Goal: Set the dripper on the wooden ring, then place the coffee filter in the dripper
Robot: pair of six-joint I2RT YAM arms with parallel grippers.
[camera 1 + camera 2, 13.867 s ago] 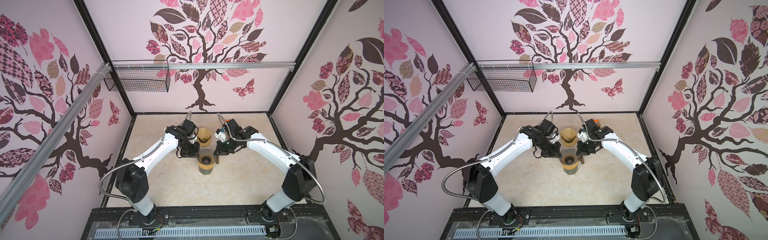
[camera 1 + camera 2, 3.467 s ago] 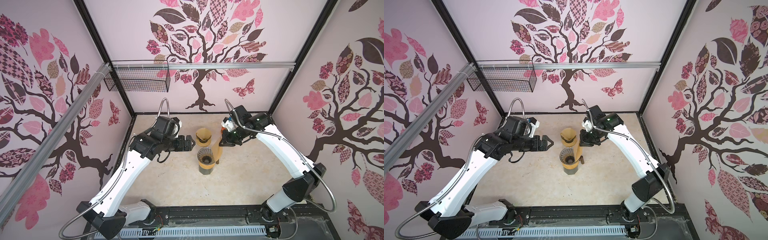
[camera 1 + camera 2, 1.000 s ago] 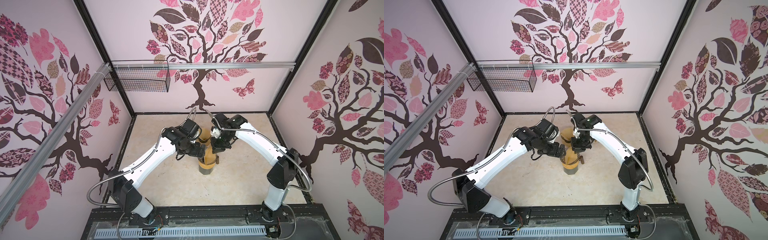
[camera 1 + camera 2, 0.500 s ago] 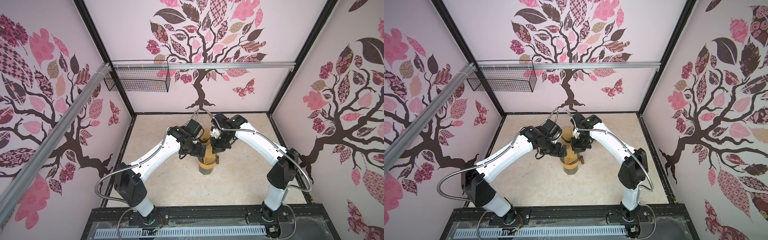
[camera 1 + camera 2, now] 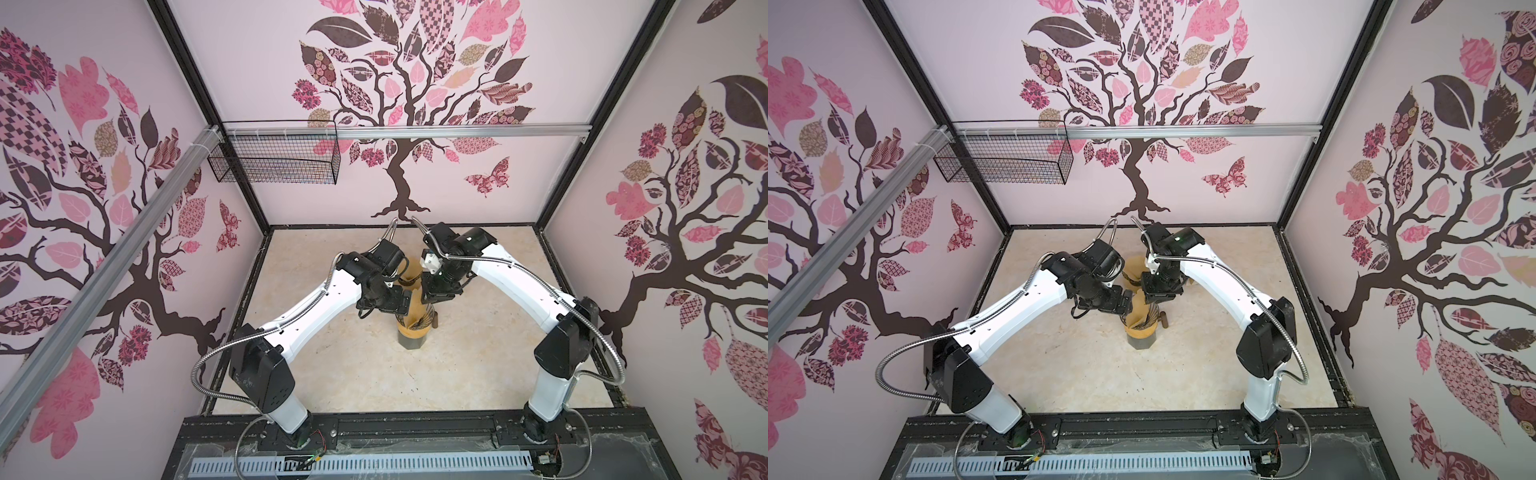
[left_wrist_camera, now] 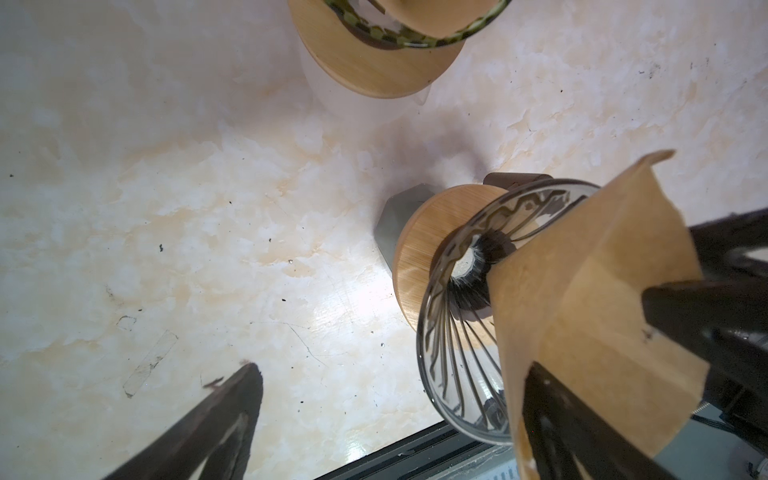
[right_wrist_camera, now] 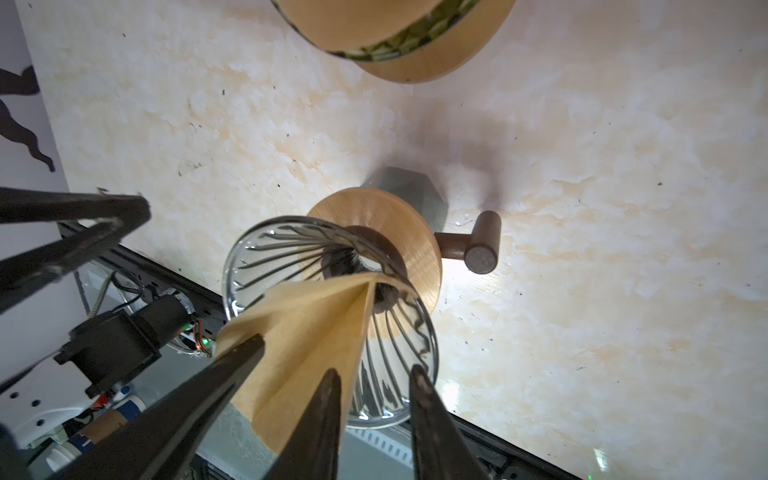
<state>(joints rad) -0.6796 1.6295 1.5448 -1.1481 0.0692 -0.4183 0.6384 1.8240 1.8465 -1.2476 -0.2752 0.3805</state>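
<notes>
The glass dripper (image 7: pixel 266 257) with its wooden collar stands on a grey base (image 5: pixel 411 341) mid-table. The brown paper coffee filter (image 7: pixel 307 332) stands folded inside it, its tip in the cone and its upper part leaning out over the rim; in both top views the filter (image 5: pixel 415 318) (image 5: pixel 1140 321) shows between the two wrists. My right gripper (image 7: pixel 376 382) is open, and the filter stands between its parted fingers, in front of the glass rim. My left gripper (image 6: pixel 392 370) is open wide, with one finger (image 6: pixel 540 399) against the filter (image 6: pixel 590 291).
A second wooden-rimmed holder (image 5: pixel 411 270) (image 6: pixel 374 62) with more brown filters stands just behind the dripper. The dripper's dark wooden handle (image 7: pixel 478 245) sticks out to the side. A wire basket (image 5: pixel 274 162) hangs on the back-left rail. The black front rail (image 5: pixel 415 428) borders the table.
My right gripper's jaws have parted and no longer pinch the filter, which stays in the dripper. The left gripper has opened wide.
</notes>
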